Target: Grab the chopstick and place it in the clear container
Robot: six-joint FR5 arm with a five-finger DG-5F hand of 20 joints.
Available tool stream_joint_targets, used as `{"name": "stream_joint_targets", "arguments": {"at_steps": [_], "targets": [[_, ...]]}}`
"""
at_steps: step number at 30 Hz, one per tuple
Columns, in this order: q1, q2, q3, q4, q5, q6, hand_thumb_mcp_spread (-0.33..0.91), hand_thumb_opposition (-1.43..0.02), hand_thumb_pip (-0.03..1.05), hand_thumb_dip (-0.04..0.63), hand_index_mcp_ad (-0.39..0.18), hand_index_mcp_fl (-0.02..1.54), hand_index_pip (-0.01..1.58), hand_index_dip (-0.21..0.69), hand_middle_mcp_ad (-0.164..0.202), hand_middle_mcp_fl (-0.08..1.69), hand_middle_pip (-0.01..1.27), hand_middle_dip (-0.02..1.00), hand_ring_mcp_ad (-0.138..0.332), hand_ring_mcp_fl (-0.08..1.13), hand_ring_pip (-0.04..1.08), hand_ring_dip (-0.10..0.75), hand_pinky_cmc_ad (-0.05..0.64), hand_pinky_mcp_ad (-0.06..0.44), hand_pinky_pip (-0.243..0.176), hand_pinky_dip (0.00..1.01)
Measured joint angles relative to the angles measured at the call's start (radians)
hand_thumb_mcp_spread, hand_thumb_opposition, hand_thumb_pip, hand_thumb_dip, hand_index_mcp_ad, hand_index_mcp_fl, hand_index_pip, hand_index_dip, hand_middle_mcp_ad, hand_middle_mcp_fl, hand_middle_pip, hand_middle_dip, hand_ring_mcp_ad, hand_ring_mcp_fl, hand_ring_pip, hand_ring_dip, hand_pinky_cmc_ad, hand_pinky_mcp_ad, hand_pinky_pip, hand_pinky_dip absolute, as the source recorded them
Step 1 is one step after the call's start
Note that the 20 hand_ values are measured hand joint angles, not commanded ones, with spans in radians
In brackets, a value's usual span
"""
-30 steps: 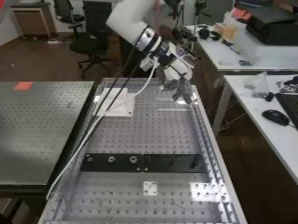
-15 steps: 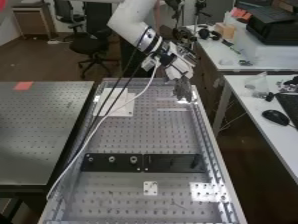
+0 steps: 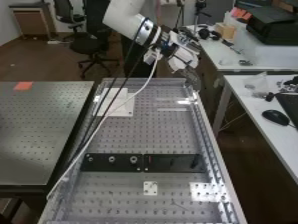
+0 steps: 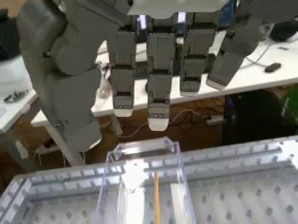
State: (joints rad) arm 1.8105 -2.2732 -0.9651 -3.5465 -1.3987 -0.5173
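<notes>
We see the hand (image 3: 191,76) open and empty, up by the rim of the bench on the far side of the clear container (image 4: 178,192), its dark grey, blocky fingers (image 4: 159,92) straight and a little fanned, with pale, rounded tips; the thick, smooth thumb (image 4: 70,85) hangs apart from them. The container is an oblong of glossy, see-through plastic, and within its outline we see the chopstick (image 4: 157,200), slim, straight and warm tan, lying lengthwise. Under the container is the bench (image 3: 156,137), grey and dotted with rows of small holes. Across the bench from the container we find a flat, matt white plate (image 3: 124,107), with dark cables and a white cable (image 3: 106,114) slanting over it. Nearer the high camera than the container are two black plates (image 3: 174,163) end to end. Past the bench rim beside the container, a white table (image 3: 259,132) holds a rounded black mouse (image 3: 275,117).
</notes>
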Motion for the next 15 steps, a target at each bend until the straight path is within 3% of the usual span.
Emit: {"name": "stream_joint_targets", "arguments": {"at_steps": [8,12,15], "targets": [[-0.029,0.144,-0.182,0.211,0.001,-0.020,0.39,-0.78,0.44,0.211,-0.106,0.55,0.04,0.405,0.052,0.53,0.08,0.60,0.129,0.27,0.09,0.391,0.417,0.232,-0.049,0.73],[-0.054,0.223,-0.278,0.325,-0.009,-0.042,0.36,-0.76,0.43,0.180,-0.106,0.52,0.04,0.408,0.052,0.44,0.07,0.54,0.129,0.25,0.09,0.391,0.417,0.227,-0.045,0.75],[-0.082,0.284,-0.348,0.413,-0.025,-0.063,0.36,-0.76,0.38,0.152,-0.106,0.44,0.03,0.412,0.054,0.31,0.07,0.50,0.127,0.15,0.09,0.386,0.417,0.271,-0.049,0.75]]}}
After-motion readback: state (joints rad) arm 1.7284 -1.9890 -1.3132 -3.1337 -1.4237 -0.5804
